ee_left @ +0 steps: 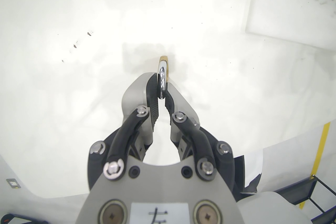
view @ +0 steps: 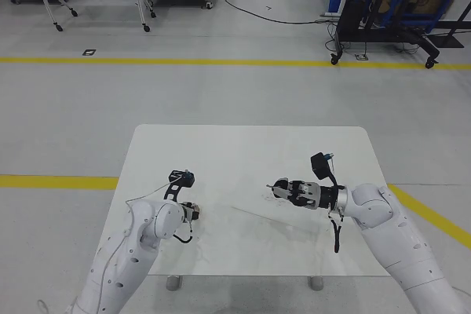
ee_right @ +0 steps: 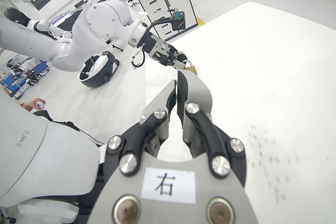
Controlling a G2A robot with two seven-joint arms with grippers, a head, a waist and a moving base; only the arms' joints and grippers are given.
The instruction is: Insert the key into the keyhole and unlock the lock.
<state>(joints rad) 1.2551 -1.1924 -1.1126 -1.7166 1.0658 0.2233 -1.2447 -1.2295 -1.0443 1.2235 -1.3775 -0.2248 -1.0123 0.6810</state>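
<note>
— Claws first: left claw (ee_left: 160,88) clamped on lock (ee_left: 162,72) by its loop, brass body low over table (view: 243,149), near-left part; touching or not, hard to tell. And right claw (ee_right: 178,83)?
— Pinched tight, pads (ee_right: 183,89) together; thin sliver at tip, prob. the key (ee_right: 177,70). Held above table mid, pointing at lock, w/ a clear gap between.
— So which step?
— Looks like approach, pre-insertion. Key not yet in keyhole; keyhole too small to make out.
— Next move?
— Prob. lining up key tip w/ keyhole, then straight push in, then a twist. Needs left claw steady as counter-hold, else swinging on loop.
</note>
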